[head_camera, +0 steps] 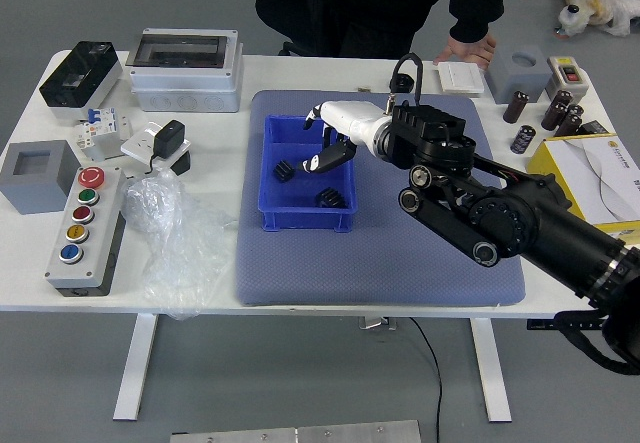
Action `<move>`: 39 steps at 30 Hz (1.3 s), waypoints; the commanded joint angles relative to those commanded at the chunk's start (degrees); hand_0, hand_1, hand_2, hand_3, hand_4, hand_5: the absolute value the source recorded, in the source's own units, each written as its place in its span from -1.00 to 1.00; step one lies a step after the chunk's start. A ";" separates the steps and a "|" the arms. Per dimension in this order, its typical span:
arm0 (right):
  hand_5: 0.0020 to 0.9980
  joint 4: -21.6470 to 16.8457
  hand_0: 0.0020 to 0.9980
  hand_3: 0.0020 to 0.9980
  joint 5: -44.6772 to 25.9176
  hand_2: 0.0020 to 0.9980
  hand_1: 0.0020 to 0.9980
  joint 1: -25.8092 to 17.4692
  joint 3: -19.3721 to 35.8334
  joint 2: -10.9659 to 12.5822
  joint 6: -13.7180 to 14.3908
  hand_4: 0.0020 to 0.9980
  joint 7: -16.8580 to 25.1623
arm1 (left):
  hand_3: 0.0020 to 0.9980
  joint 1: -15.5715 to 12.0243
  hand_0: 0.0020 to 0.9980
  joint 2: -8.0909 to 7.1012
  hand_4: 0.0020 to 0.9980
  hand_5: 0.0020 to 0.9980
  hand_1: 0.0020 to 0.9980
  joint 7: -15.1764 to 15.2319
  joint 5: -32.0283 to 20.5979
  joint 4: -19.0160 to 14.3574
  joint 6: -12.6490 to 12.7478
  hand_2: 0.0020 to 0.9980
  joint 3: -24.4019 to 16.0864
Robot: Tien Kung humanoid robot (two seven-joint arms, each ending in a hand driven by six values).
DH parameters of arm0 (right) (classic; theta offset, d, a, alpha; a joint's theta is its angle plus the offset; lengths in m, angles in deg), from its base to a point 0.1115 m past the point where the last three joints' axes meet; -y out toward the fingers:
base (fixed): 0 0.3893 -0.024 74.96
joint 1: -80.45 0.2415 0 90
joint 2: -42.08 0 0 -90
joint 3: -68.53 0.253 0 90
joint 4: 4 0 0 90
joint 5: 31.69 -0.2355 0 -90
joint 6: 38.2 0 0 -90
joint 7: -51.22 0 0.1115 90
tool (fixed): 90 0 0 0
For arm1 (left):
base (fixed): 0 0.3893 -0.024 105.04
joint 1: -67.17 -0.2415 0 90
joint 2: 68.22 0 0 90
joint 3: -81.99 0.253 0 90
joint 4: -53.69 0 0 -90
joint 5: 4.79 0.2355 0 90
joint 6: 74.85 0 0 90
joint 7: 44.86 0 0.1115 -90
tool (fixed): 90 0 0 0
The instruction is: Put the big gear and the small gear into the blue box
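A: Start with the right robot hand (pixel 362 121). What's it doing?

B: It hangs over the blue box (pixel 306 219), coming in from about four o'clock, if twelve is the worktop's far side. Its fingers stand apart, pointing to nine, with nothing pinched between them.

A: And the gears?

B: Both lie in the box. The small gear (pixel 283 170) is at eight o'clock from the hand, near the box's left wall. The big gear (pixel 331 198) is at seven, close to the near right corner. They lie apart from each other.

A: Which is big? They're both dark.

B: The one at seven looks larger, so I'd call that the big one.

A: So which step is this?

B: The letting-go end of the second placement, I'd judge. Both gears are in, so only clearing the hand is left.

A: How should it clear?

B: Straight up first, fingers kept wide, until the tips are above the rim. Then back toward four. A low sideways pull could snag the wall and drag the box over the blue mat (pixel 400 263).

A: Anyone nearby?

B: A person's hand (pixel 470 50) rests at the worktop's (pixel 210 283) far edge, at two o'clock, well apart from the box.
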 joint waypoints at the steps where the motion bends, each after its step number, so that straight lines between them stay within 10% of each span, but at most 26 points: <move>1: 0.00 -0.10 -0.08 0.71 0.06 0.36 0.06 0.01 0.11 0.12 -0.01 0.81 -0.02 | 0.57 -0.03 0.73 -0.01 0.20 -0.25 0.66 0.00 0.02 0.00 0.00 0.66 -0.02; 18: 0.03 -4.27 -0.01 0.65 1.91 0.33 0.10 -0.67 4.14 5.18 -0.55 0.82 -1.11 | 0.57 -0.49 0.73 -0.46 0.20 -0.25 0.66 0.09 0.89 -0.05 -0.01 0.66 -1.31; 39: 0.14 -7.46 0.12 0.40 4.14 0.33 0.15 -4.26 10.65 10.39 0.26 0.39 -1.99 | 0.56 -0.52 0.73 -0.77 0.20 -0.25 0.66 0.32 1.72 -0.14 0.01 0.66 -2.00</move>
